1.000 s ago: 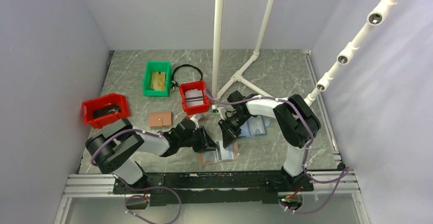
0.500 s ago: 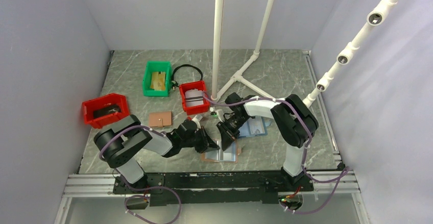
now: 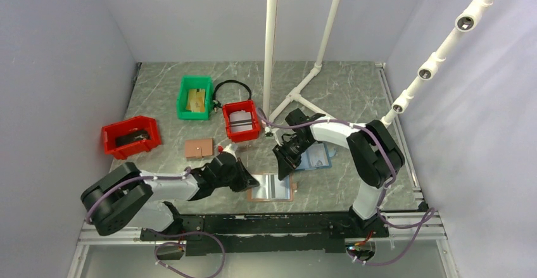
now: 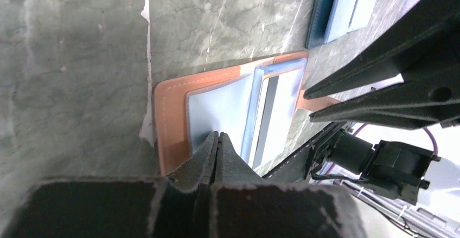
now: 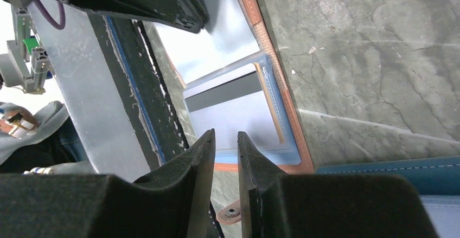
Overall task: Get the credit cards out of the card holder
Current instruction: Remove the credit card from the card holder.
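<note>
Pressing my left claw [image 4: 218, 135], tips together, on the open card holder [image 3: 271, 190] lying near the front of the bench [image 3: 354, 94], I hold my right claw [image 5: 225, 134] slightly parted over its tucked credit card [image 5: 233, 110], which could slip and drag the holder.

left claw [image 4: 218, 139]: pinched tight | right claw [image 5: 224, 136]: slightly parted

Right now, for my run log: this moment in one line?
left gripper: shut, tip at card holder | right gripper: open over pocketed credit card
</note>
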Available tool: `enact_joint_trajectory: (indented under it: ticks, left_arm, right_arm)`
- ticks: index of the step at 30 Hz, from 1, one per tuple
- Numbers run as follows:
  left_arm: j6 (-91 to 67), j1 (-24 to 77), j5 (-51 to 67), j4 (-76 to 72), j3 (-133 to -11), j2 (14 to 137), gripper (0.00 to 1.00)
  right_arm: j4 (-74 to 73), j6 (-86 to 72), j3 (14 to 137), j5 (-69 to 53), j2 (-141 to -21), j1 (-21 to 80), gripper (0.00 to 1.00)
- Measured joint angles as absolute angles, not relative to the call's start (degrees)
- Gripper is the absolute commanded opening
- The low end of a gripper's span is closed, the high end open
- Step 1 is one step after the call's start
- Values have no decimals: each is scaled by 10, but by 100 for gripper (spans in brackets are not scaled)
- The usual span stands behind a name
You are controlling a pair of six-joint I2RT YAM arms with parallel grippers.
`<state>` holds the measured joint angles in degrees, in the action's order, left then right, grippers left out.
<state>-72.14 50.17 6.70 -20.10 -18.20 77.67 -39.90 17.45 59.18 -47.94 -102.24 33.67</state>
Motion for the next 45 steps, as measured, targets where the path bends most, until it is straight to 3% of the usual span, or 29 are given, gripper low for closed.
enact_joint_trajectory:
  ticks: [4, 10, 20, 45]
  left_arm:
    - [-706, 502, 60, -174, -177, 735, 17]
    - [-676, 504, 83, -178, -183, 735, 22]
    - [-657, 531, 112, -192, -258, 844, 28]
    - [-732, 542, 81, -258, -257, 892, 29]
  right_arm:
    - [-401, 174, 592, -475, -1025, 335, 28]
    - [-400, 168, 592, -458, -1027, 334, 33]
    - [-402, 158, 592, -450, -1027, 319, 33]
    - [-432, 143, 598, -470, -1050, 301, 36]
